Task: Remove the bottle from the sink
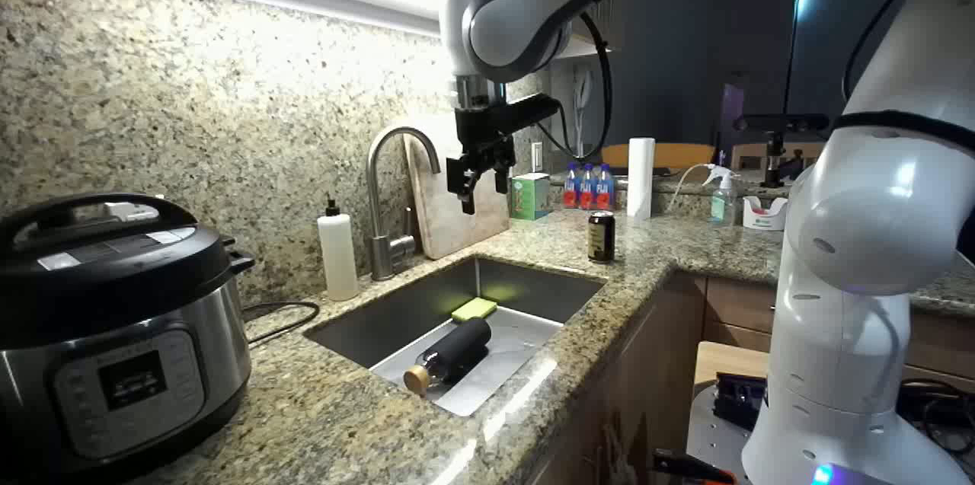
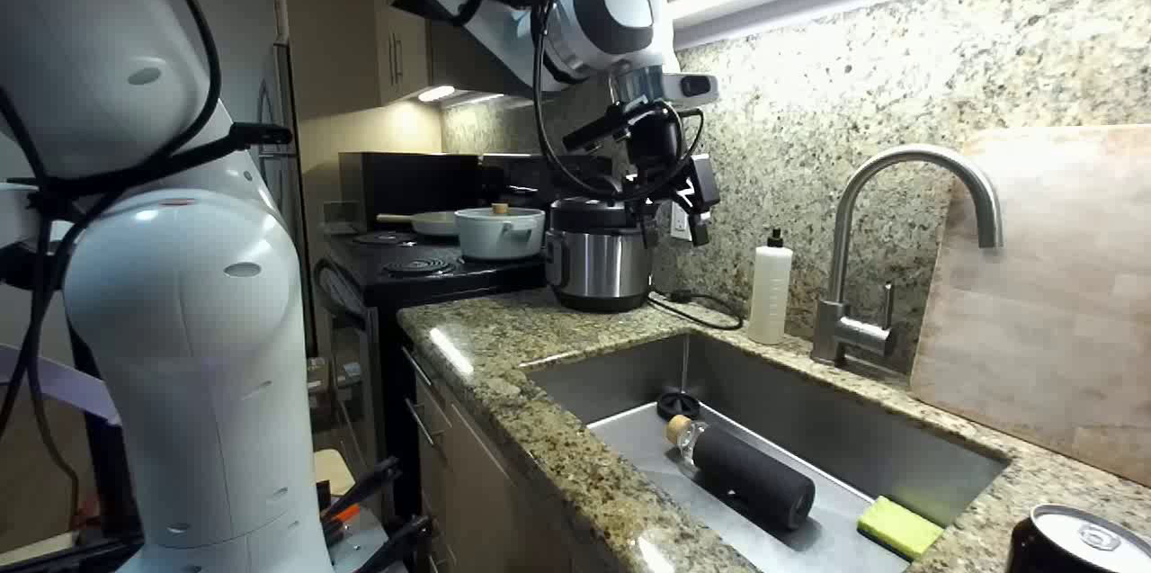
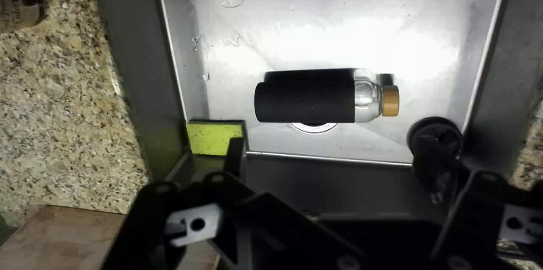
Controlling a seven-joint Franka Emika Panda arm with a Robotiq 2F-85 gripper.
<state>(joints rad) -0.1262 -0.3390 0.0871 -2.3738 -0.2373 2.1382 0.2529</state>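
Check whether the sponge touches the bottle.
No: in an exterior view, bare sink shows between the sponge and the bottle.

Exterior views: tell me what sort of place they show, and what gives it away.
A kitchen, perhaps in a home: a steel sink, an electric cooker and a coil-burner stove all point to it.

We look down on a dark bottle (image 2: 755, 474) lying on its side in a steel sink (image 2: 809, 423), near a yellow-green sponge (image 2: 899, 526), as a robot gripper (image 2: 674, 227) hangs higher up, its fingers parted. Behind the sink, we see a curved faucet (image 2: 843, 231) and white pump bottle (image 2: 771, 296).
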